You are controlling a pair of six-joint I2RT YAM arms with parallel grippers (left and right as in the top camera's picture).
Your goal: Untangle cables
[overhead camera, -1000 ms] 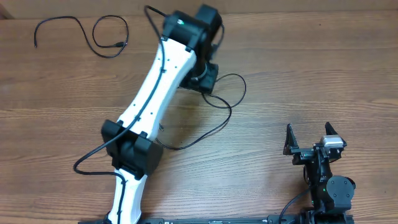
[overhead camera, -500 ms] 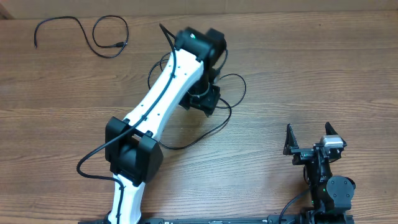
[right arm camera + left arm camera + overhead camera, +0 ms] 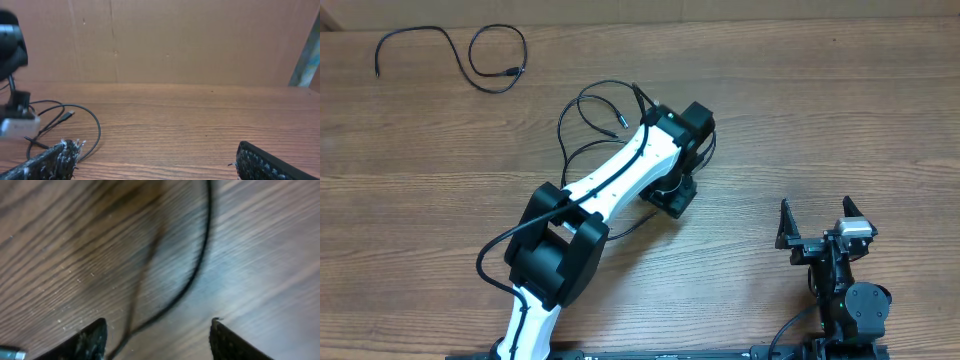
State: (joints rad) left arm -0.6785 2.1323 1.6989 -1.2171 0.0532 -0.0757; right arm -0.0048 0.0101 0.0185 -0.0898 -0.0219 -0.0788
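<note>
Wood-grain table [image 3: 840, 120] before a plain brown cardboard wall [image 3: 200, 40]

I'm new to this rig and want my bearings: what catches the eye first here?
The white left arm stretches diagonally across centre frame, its open left gripper over a black cable. A second cable lies alone far left; the right gripper sits open, near right.

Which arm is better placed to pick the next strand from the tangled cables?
Left. The left pincer hangs open right over the cables, one strand lying between its jaws. The right pincer, also open, sits off to the side, far from them.
</note>
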